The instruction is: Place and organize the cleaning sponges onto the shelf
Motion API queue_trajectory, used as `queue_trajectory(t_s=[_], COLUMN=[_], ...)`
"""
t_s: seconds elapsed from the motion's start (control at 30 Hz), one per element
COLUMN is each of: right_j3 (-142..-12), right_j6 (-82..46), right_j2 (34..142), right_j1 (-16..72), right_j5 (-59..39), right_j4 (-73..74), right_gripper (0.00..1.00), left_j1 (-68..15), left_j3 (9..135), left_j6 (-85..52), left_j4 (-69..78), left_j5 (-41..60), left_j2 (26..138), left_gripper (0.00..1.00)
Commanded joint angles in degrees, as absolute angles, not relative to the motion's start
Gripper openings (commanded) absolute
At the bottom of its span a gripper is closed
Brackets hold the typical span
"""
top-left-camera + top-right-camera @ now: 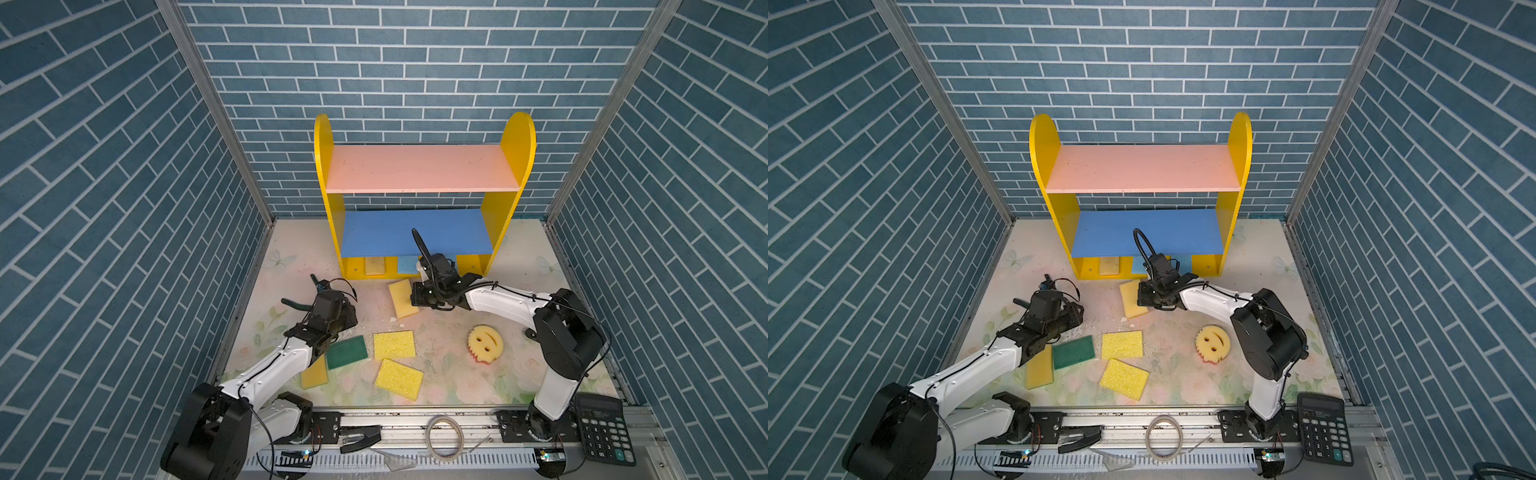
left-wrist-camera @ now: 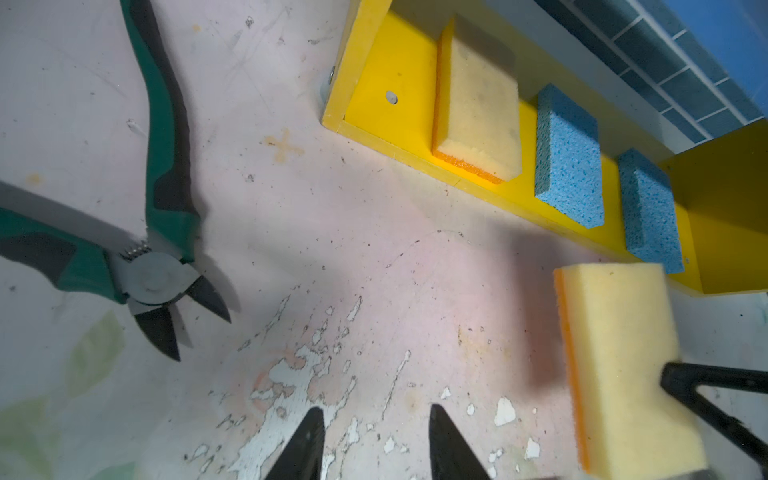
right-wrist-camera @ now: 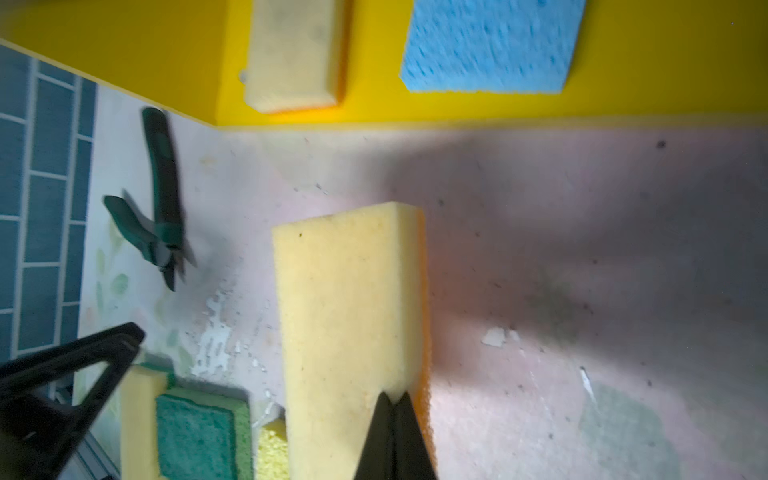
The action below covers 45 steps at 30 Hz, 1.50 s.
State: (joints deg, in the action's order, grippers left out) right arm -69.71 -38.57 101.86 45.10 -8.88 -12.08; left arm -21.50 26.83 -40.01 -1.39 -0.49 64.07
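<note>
1. Where the bench [image 2: 291, 208] meets the shelf's front lip, the pale yellow sponge [image 3: 349, 316] with its orange underside is held up off the bench at 6 o'clock of the shelf [image 1: 519, 137]. Its far edge is near the lip but apart from it.
2. The right hand [image 3: 390, 415] is clenched on that sponge's near edge, fingertips pressed together into the foam.
3. On the shelf's yellow base lie a tan sponge [image 2: 478, 104], a blue sponge [image 2: 569, 158] and a second blue sponge [image 2: 650, 212]. Yellow strips show between them, with a wider strip between the tan sponge and the side wall.
4. The left hand [image 2: 380, 440] hangs at 9 o'clock of the held sponge. It is released, its fingertips apart over worn, open bench.
5. Green cutters [image 2: 162, 187] lie at 9 o'clock of the left hand.
6. Toward 6 o'clock lie a green-topped sponge [image 1: 347, 352] and two yellow sponges [image 1: 395, 345]. The smiley sponge [image 1: 483, 341] sits at 4 o'clock, well apart.
</note>
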Motion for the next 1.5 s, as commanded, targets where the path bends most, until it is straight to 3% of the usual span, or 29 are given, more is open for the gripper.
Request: queue_trajectory(t_s=[0.0,0.17,0.7,1.13,1.47], right_j3=[-77.1,-83.8,-105.9,-113.7,-114.2], right_j6=[-37.4,-34.7,-28.9,-36.0,-35.8], right_j2=[99.3,100.5,119.8,129.8,130.7], right_j1=[46.1,46.6,46.7,46.8,46.8], right_j5=[-4.7,0.1,8.8,13.7,13.5], right_j4=[-16.4,-16.3,-6.1,-5.0,-7.3], right_gripper=[0.00,0.00,0.00,0.00,0.00], left_j1=[-20.8,-20.6,-20.4,-20.5,-20.5], left_j3=[28.1,27.5,20.6,20.4,20.0], left_j6=[-39.7,-40.3,-45.0,-45.2,-45.1], left_j4=[-1.3,-3.5,-13.0,-20.4,-21.2], left_j5=[1.5,4.1,2.5,-0.9,-1.4], left_j2=[63.1,61.4,49.3,42.7,41.4], left_gripper=[0.43,0.42,0.46,0.47,0.49])
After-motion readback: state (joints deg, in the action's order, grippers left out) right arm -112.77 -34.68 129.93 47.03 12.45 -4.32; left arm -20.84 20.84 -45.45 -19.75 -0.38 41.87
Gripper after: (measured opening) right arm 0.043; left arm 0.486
